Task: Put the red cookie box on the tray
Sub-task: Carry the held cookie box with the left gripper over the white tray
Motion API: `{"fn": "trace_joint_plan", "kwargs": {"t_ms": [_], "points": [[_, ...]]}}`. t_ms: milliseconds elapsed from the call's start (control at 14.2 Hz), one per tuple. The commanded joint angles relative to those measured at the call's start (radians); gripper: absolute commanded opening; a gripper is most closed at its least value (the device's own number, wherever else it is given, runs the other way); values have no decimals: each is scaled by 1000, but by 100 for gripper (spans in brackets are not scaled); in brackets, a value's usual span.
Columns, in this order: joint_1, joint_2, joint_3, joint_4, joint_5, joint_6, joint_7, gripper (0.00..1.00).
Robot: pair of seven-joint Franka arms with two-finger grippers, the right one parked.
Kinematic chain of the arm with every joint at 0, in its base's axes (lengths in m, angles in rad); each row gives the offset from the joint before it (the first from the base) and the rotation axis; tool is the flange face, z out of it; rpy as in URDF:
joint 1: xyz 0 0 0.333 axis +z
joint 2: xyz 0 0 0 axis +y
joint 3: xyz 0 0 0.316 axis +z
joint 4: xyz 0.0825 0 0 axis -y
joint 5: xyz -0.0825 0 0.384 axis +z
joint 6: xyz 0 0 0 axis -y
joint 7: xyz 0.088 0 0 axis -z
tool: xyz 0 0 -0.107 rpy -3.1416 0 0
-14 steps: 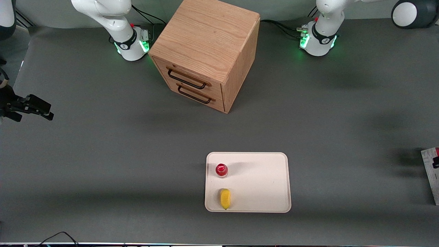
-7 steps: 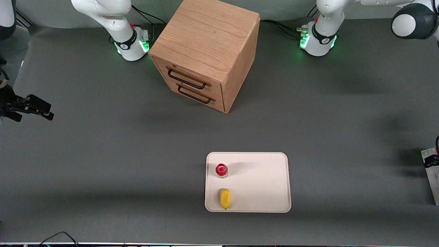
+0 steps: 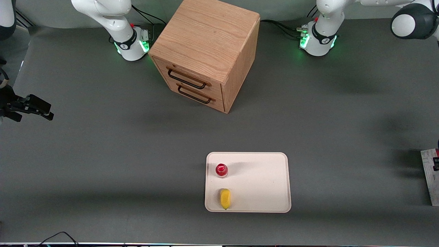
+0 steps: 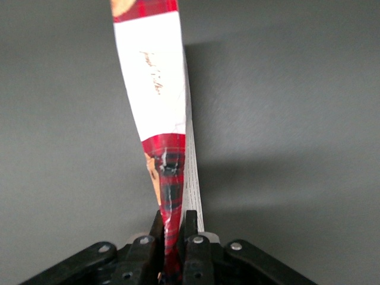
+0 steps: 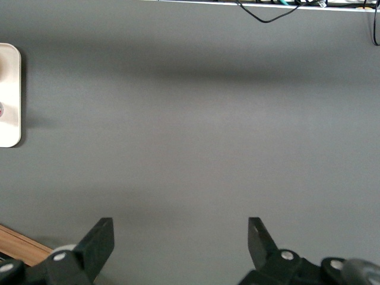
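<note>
Front view: tray (image 3: 260, 206) sits on the grey tabletop (image 3: 103, 154) nearer the camera than the wooden drawer cabinet (image 3: 205, 51), with a small red-capped bottle (image 3: 221, 169) and a yellow fruit-like piece (image 3: 225, 198) along its parked-arm side, leaving the rest of it bare. Red cookie box (image 3: 430, 176) is at the working arm's end of the tabletop, cut by the frame edge, only its white printed side showing; a sliver of the gripper (image 3: 436, 164) shows on it, well apart from the tray. Left wrist view: gripper (image 4: 172, 234) is clamped on the red cookie box (image 4: 157, 101) at one end, fingers (image 4: 191, 228) pressed on both thin faces, box edge-on and stretching away from the camera above the tabletop; whether its other end touches the surface is unclear. Right wrist view: a tray edge (image 5: 10, 95), a corner of the wooden cabinet, cables and bare tabletop. Judgement: step in hand is grasping the box to carry it to the tray. Do it well by lifting clear first, watching for sag since the grip is at one end, aiming at the bare half away from the bottle, lowering flat before release.
</note>
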Motion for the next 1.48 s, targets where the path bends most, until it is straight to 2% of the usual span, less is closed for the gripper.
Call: {"fn": "trace_joint_plan", "kwargs": {"t_ms": [0, 353, 565, 776, 988, 1129, 1412], "points": [[-55, -95, 8, 8, 10, -136, -100, 0], [-167, -262, -27, 5, 13, -338, -428, 0], [-256, -337, -105, 7, 13, -444, -754, 0], [-319, -373, -244, 4, 36, -512, -1008, 0], [-364, -356, -382, 2, 115, -481, -1163, 0], [-399, -322, -439, -15, 189, -435, -1206, 0], [-535, -206, -449, -39, 406, -258, -1361, 0]]}}
